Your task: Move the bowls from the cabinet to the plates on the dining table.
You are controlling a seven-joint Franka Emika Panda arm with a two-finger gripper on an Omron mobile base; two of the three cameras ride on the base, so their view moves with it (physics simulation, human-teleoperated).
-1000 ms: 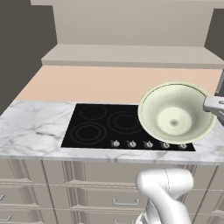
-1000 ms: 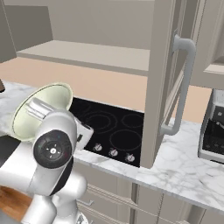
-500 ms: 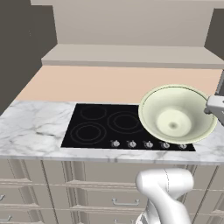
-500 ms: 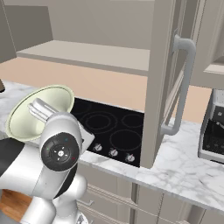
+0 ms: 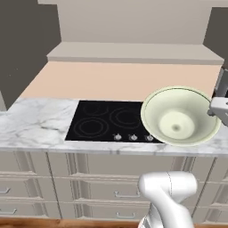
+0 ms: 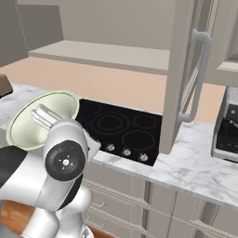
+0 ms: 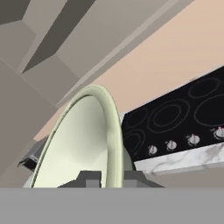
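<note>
No writing or brand mark can be read anywhere. The pale cream-green bowl (image 5: 180,116) is held tilted in the air above the right end of the black cooktop (image 5: 115,127) and the marble counter (image 5: 35,127). The gripper (image 7: 107,180) is clamped on its rim. Since a second ago the bowl has kept about the same tilt. At far right the cabinet door (image 6: 183,69) stands open.
</note>
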